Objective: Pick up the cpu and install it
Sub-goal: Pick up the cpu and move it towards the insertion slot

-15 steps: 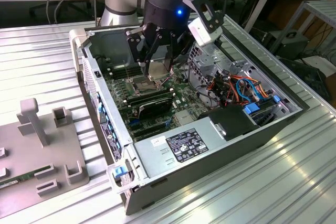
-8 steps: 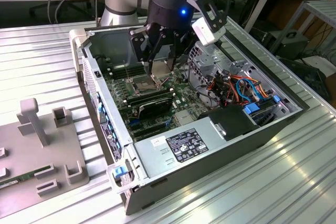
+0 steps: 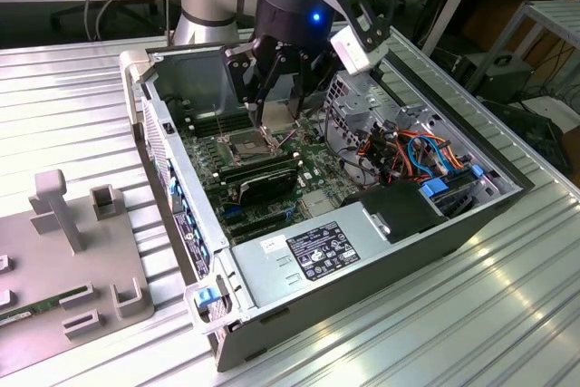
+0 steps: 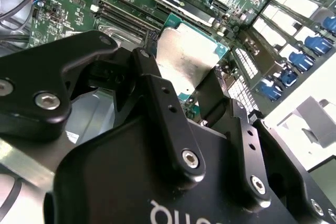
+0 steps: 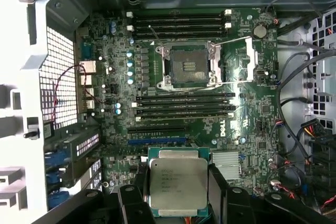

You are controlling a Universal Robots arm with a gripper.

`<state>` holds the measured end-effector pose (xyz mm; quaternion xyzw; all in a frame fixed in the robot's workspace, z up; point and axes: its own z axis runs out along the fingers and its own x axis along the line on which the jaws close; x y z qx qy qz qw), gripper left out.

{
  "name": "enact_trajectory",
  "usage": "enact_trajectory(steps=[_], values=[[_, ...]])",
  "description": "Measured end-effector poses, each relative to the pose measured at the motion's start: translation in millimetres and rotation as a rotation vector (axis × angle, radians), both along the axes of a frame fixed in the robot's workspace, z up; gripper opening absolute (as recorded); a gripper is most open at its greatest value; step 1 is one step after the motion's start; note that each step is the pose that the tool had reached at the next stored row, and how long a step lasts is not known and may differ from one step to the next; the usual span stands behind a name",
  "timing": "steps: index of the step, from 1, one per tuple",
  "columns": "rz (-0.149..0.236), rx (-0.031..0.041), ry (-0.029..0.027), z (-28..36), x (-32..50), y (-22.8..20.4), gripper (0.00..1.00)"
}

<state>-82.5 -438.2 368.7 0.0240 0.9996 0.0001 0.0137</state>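
judged roughly halfway: pick-up done, install not yet.

on the ribbed metal counter (image 3: 507, 314), an open computer case (image 3: 362, 305) lying on its side. inside it, from big to small: a green motherboard (image 3: 272, 178) across the floor of the case; a boxy power supply (image 3: 313, 256) along the near wall; a drive bay (image 3: 453, 186) with blue tabs, and a tangle of orange and blue cables (image 3: 408, 147), toward the exterior view's right. beside the case, at the exterior view's left, a grey fixture tray (image 3: 100, 251) with upright posts, and in one of its slots a long green memory stick (image 3: 27, 312).

down inside the case, low over the motherboard and close to the socket (image 5: 188, 66): the gripper (image 3: 272, 106). closed in with both dark fingers (image 4: 157, 95) on two opposite edges of the cpu (image 5: 177, 186), no wider than the chip itself. held flat, dull silver top toward the wrist, clear of the board and not touching it.

in the first wrist view, socket open and empty: metal frame folded back, dark contact bed bare, nothing seated. long black slots on either side of it. cannot tell from these views how squarely above the socket the chip hangs.
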Motion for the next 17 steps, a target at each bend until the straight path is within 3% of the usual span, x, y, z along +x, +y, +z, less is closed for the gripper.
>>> enact_trajectory(steps=[7,17], values=[[0.0,0.0,0.0,-0.4,0.1,5.8,0.55],[0.0,0.0,0.0,-0.4,0.0,9.7,0.55]])
